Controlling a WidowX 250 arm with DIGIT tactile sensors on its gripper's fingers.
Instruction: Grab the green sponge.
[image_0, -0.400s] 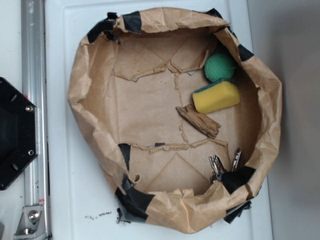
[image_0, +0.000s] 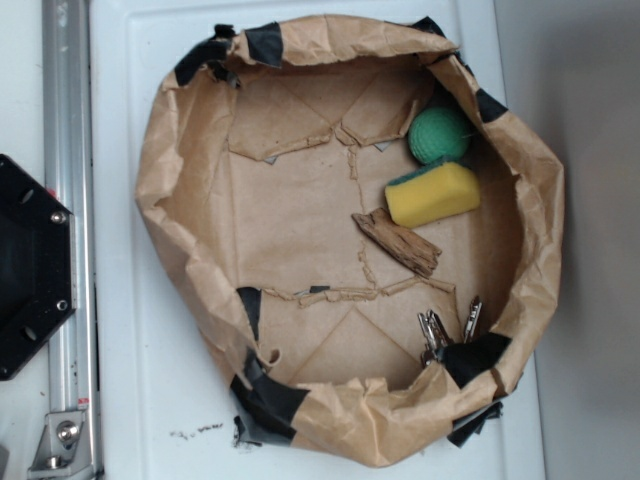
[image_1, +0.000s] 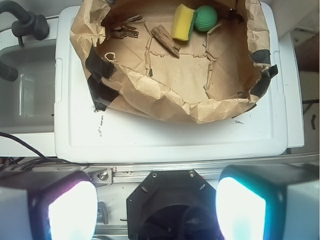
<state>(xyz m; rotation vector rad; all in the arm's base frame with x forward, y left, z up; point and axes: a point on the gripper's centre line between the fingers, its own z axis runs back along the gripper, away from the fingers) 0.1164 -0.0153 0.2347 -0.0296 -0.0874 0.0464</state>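
Observation:
The green sponge (image_0: 432, 194) is a yellow foam block with a thin dark-green layer on its far edge. It lies at the right side of the brown paper-lined basket (image_0: 180, 130), just below a round green ball (image_0: 438, 135). In the wrist view the sponge (image_1: 183, 22) stands at the top, left of the ball (image_1: 205, 18). My gripper (image_1: 156, 210) is open and empty, with its two pads wide apart, high above the robot base and well short of the basket. It does not show in the exterior view.
A piece of brown bark (image_0: 397, 241) lies just below the sponge. A bunch of keys (image_0: 445, 330) sits at the basket's lower right. The basket stands on a white lid (image_1: 165, 137). The black robot base (image_0: 30, 265) and a metal rail (image_0: 68, 200) are left.

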